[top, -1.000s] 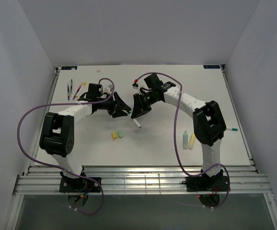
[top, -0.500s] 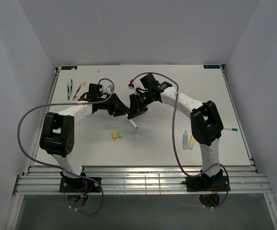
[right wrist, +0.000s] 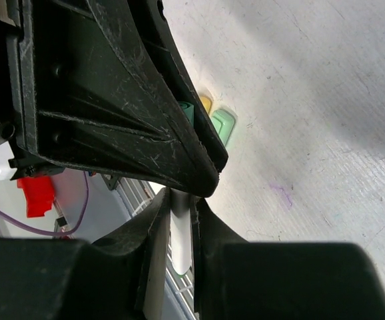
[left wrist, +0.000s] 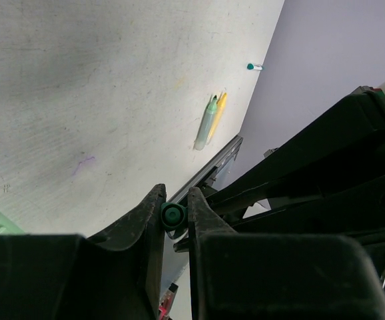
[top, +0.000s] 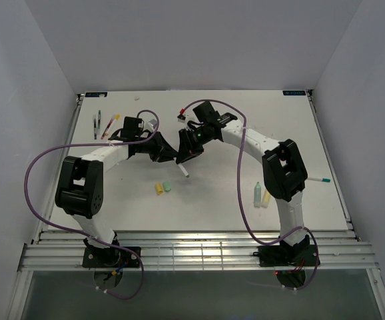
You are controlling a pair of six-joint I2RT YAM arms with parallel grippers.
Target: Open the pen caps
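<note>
My right gripper is shut on a thin white pen, whose lower end sticks out toward the table. My left gripper meets it tip to tip and is shut on the pen's teal cap. Both hold the pen above the table's middle. A loose yellow cap and a light green cap lie below them; they also show in the right wrist view, the yellow cap and the green one.
A pale-green marker and a yellow marker lie at the right. A teal-ended pen lies near the right edge. Several thin pens lie at the back left.
My right gripper has carried the white pen left to the left gripper. The two grippers now meet, with the left jaws on the pen's teal cap.
</note>
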